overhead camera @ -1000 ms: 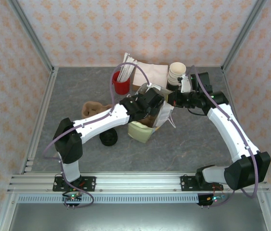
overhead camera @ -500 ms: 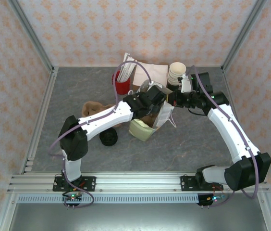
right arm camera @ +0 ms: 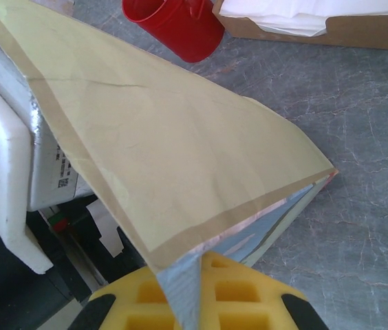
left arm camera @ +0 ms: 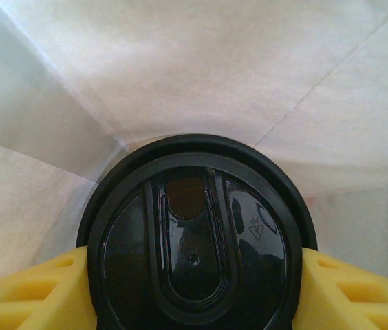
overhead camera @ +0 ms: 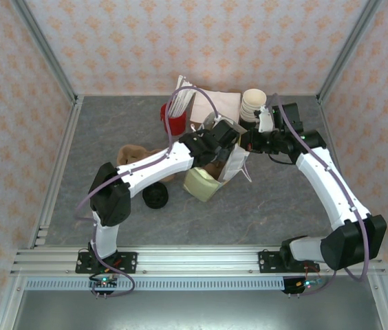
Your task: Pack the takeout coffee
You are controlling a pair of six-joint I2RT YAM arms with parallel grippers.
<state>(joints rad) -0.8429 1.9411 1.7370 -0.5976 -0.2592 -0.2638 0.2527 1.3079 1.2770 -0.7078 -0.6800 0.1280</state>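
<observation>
Inside the paper bag [right arm camera: 166,151], the left fingers [left arm camera: 36,295] clamp the takeout coffee [left arm camera: 194,234] by its sides, while the right fingers [right arm camera: 249,285] pinch the bag's rim, apparently to keep its mouth open for the cup.

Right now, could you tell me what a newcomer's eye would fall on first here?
The takeout coffee, its black lid facing the left wrist camera, sits clamped between the left gripper's yellow fingers against white paper. At mid-table the right gripper pinches the edge of the pale paper bag.
</observation>
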